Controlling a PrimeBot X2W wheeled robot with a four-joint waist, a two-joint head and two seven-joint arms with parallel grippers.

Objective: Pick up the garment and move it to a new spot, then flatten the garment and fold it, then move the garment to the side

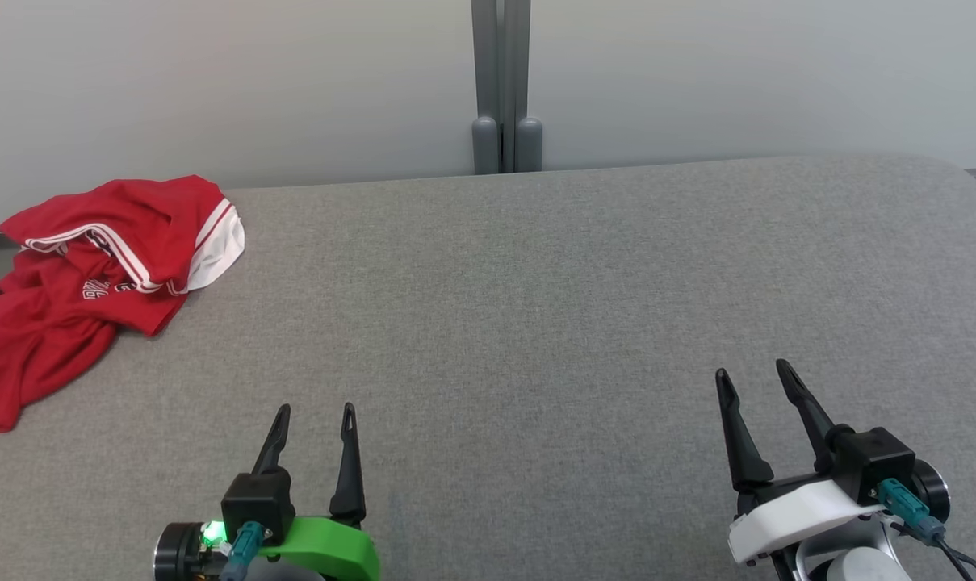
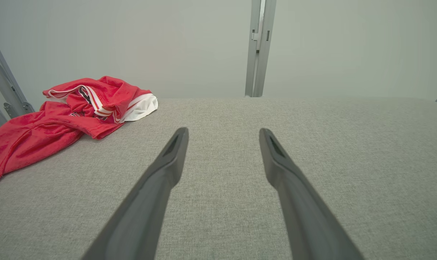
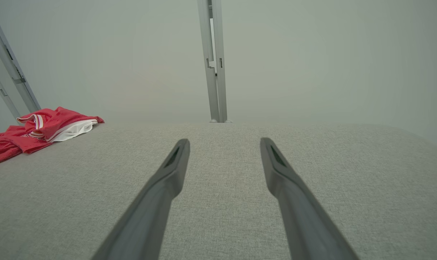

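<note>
The garment (image 1: 92, 274), a red shirt with white trim, lies crumpled at the far left edge of the grey table (image 1: 536, 323). I see my left gripper (image 1: 314, 413) low and near, fingers spread and empty, well apart from it. At the right, my right gripper (image 1: 754, 369) hovers open, holding nothing.
</note>
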